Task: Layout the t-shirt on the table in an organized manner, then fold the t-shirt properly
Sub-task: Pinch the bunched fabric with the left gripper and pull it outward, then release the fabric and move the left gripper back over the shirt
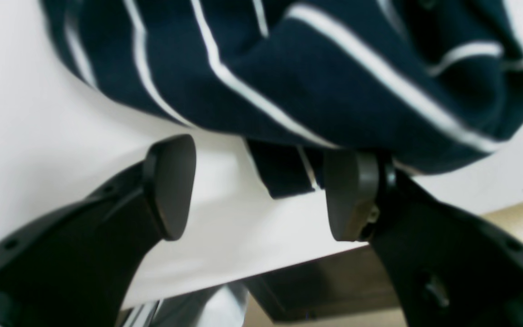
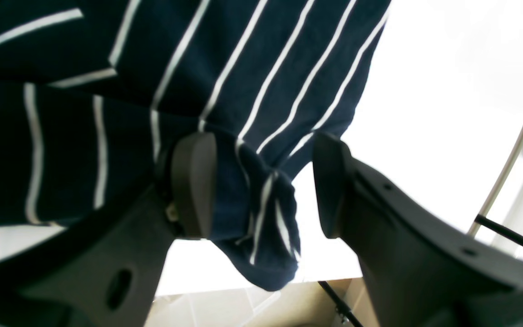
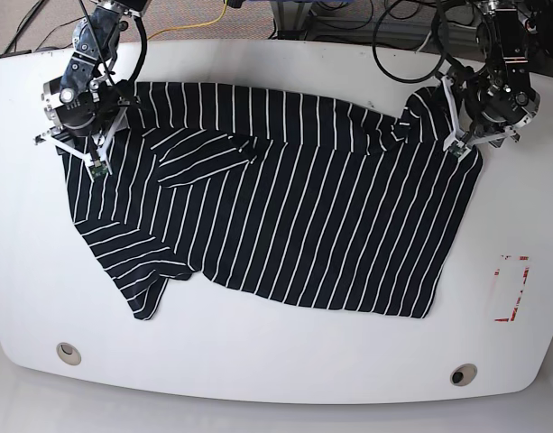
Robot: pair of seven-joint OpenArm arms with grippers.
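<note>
Spread across the middle of the white table [image 3: 285,379], the striped t-shirt [image 3: 303,216] lies mostly flat, one sleeve doubled back over the chest at upper left of the base view and the lower-left sleeve trailing toward the near edge. Both arms work the far hem. The left pincer [image 1: 257,190], at upper right of the base view, stands open, its two pads apart with a small flap of cloth between them and nothing clamped; it seems placed to take that corner. The right pincer [image 2: 261,186], at upper left of the base view, is likewise open, a bunched fold hanging against one pad while the other stands clear. Holding opposite corners would let the pair pull the shirt taut, so laying out looks unfinished and folding not yet begun.
</note>
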